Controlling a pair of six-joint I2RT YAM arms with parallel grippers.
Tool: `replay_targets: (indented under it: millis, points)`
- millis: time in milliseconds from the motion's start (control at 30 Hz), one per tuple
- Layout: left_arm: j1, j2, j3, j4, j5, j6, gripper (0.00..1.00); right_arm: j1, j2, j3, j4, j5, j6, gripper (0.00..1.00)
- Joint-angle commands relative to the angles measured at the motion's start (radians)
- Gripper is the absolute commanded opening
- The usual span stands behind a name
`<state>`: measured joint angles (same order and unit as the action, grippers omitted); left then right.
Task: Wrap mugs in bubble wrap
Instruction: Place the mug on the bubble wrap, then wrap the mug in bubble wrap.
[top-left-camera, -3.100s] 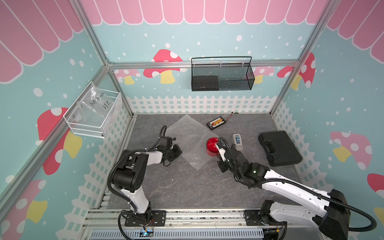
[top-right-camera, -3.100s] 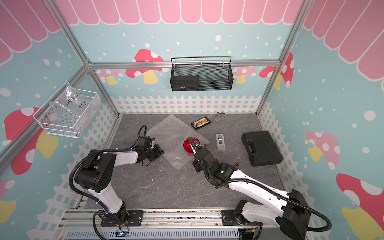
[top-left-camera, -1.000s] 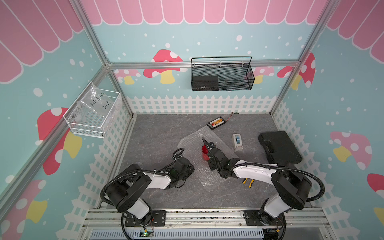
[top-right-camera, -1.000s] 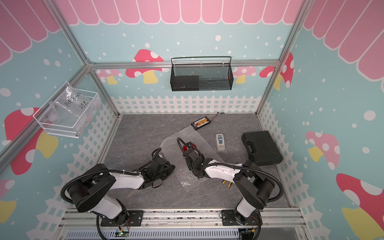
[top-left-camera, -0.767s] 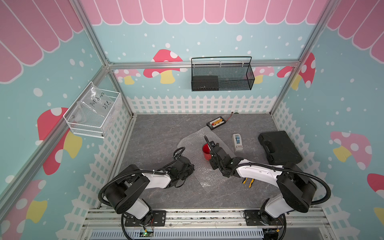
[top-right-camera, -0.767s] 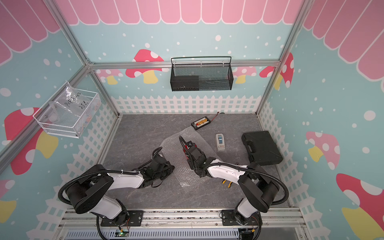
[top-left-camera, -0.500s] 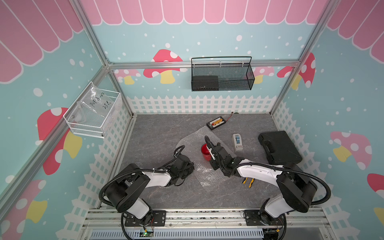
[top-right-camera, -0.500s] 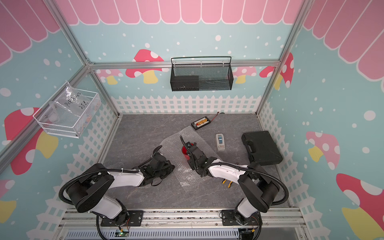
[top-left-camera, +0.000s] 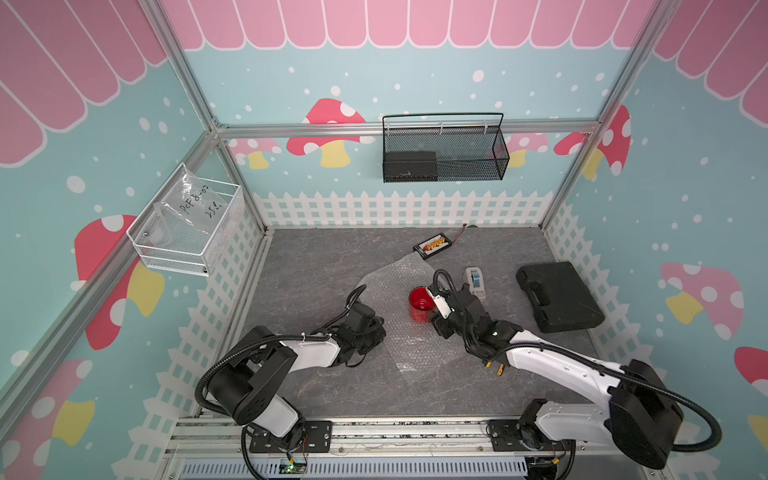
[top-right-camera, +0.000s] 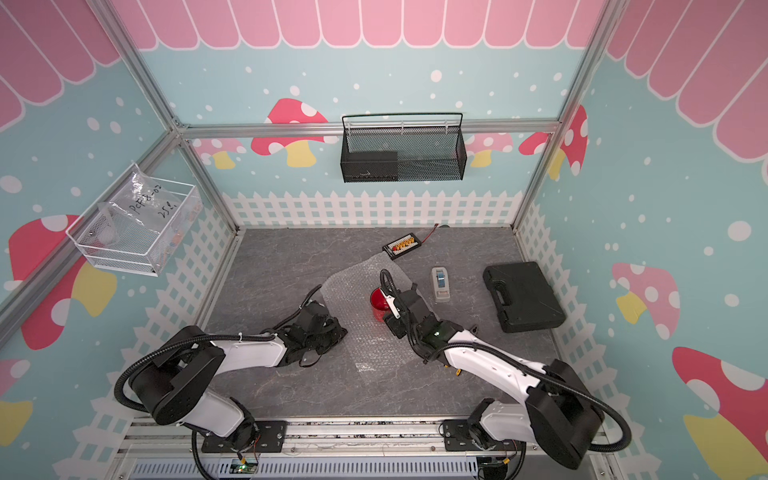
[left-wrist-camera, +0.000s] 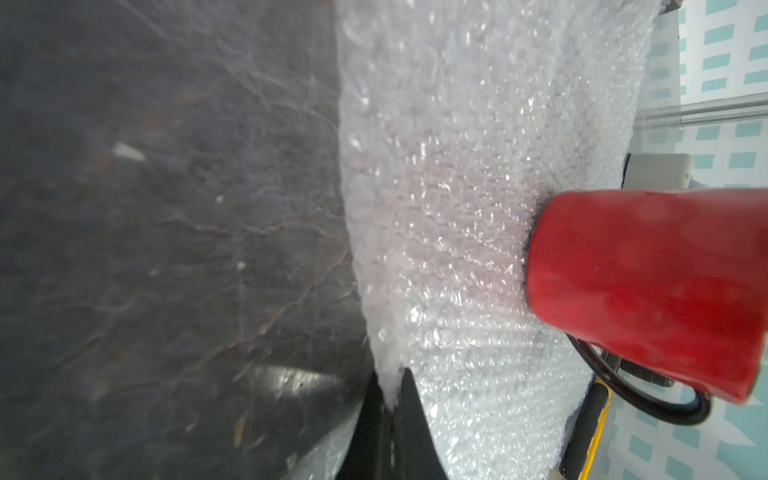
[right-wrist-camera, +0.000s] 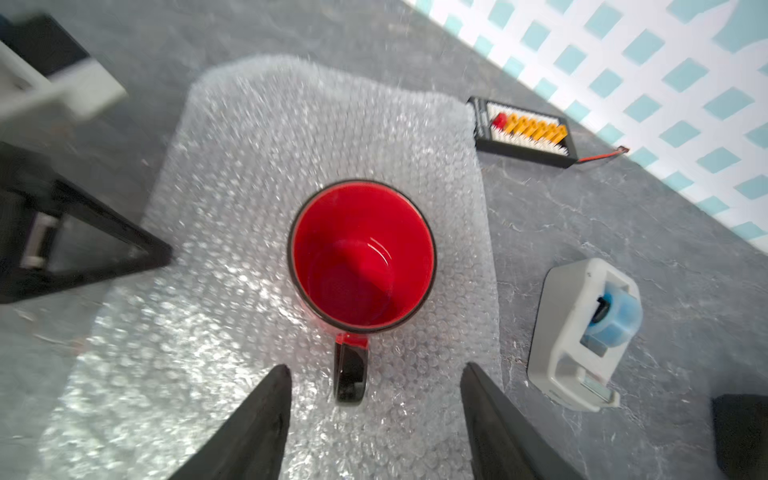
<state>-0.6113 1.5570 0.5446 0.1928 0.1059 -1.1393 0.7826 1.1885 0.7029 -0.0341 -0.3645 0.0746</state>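
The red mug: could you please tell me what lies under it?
The red mug stands on the bubble wrap, which spreads out around its base. The patch directly beneath is covered by the mug.

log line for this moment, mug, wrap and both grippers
mug: upright on bubble wrap | left gripper: shut on bubble wrap edge | right gripper: open beside mug, holding nothing | wrapping: not yet done

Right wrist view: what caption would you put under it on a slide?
Open right gripper above an upright red mug on bubble wrap, tape dispenser nearby.
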Motion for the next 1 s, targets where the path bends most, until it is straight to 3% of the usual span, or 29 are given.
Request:
replay_targets:
  millis: [0, 200, 400, 700, 967]
  points:
    - [0.029, 0.002, 0.028, -0.046, 0.049, 0.026, 0.0, 0.078, -0.106, -0.07, -0.005, 0.076, -0.029, 0.75]
    - [0.066, 0.014, 0.077, -0.084, 0.107, 0.054, 0.0, 0.313, -0.128, -0.21, 0.062, 0.151, 0.058, 0.78]
    - [0.093, 0.035, 0.116, -0.118, 0.151, 0.077, 0.0, 0.464, 0.021, -0.245, 0.202, 0.154, 0.056, 0.79]
    - [0.094, 0.028, 0.105, -0.106, 0.163, 0.058, 0.0, 0.529, 0.229, -0.138, 0.174, 0.185, -0.065, 0.79]
    - [0.094, 0.028, 0.113, -0.116, 0.162, 0.059, 0.0, 0.536, 0.322, -0.072, 0.054, 0.155, -0.136, 0.72]
